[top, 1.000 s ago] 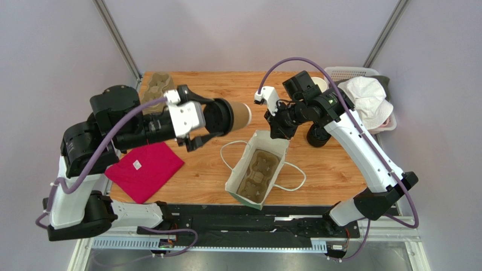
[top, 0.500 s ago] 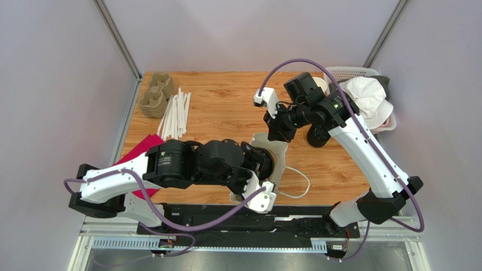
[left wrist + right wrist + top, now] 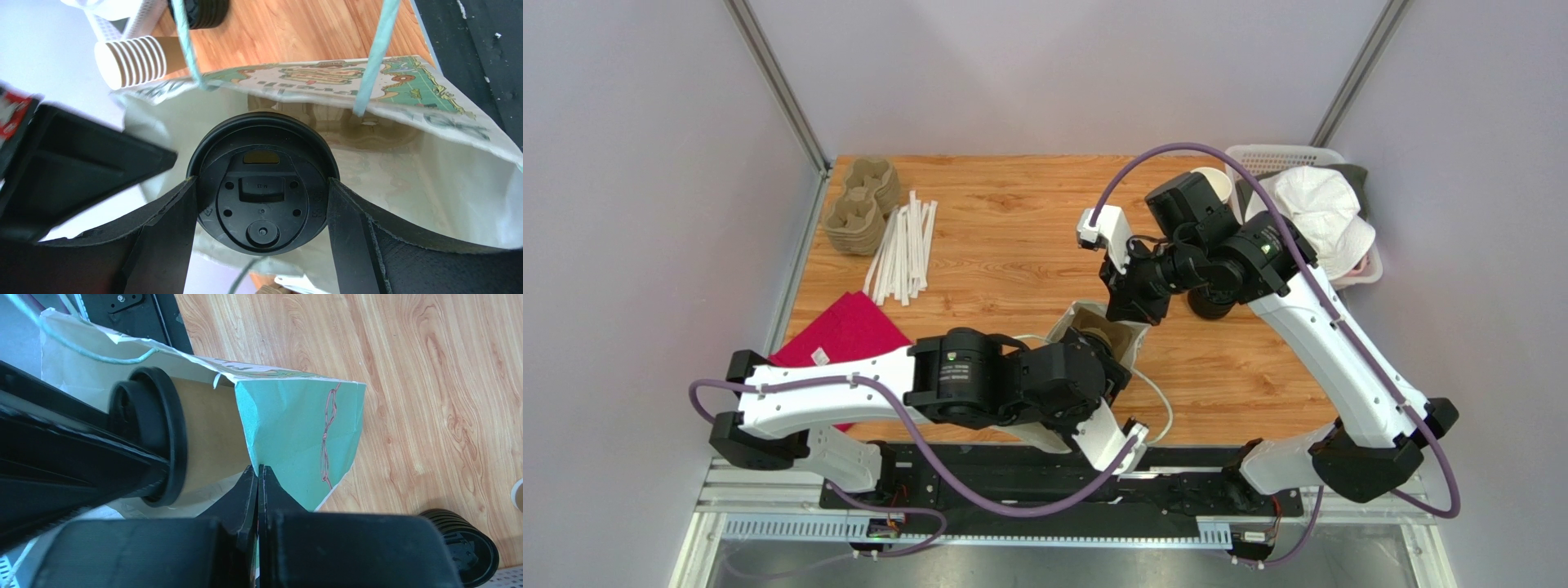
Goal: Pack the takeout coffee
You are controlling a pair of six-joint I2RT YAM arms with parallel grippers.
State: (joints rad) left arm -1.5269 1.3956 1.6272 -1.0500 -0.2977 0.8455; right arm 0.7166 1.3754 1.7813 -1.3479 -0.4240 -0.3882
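Left gripper [image 3: 261, 184] clamps the takeout coffee [image 3: 205, 438], a small kraft-brown paper cup with a round black plastic lid. Its fingers [image 3: 169, 233] are spread wide, one on each side of the lid rim. We note the cup tilted about halfway over, base leading. Its body is inside the mouth of the white paper carrier bag [image 3: 442, 184] with teal print outside; the lid is not yet in. Right gripper [image 3: 258, 478] is pinched flat on the bag's folded teal edge, holding the mouth open and tipped toward the cup.

Deep in the bag we make out a moulded brown pulp cup carrier [image 3: 344, 125]. We judge the step to be seating the cup in one of its wells. Which well lies in line we cannot tell; the lid blocks the view.

To do it well, as we read it:
- Push slowly along the bag's axis, so the base does not snag the paper wall or the pale twine handle [image 3: 375, 61] crossing the mouth.
- The right side should hold the edge taut.
- Bring bag and cup upright before release, or the coffee may tip out of the well.
- Open the left fingers only once the base has bottomed.
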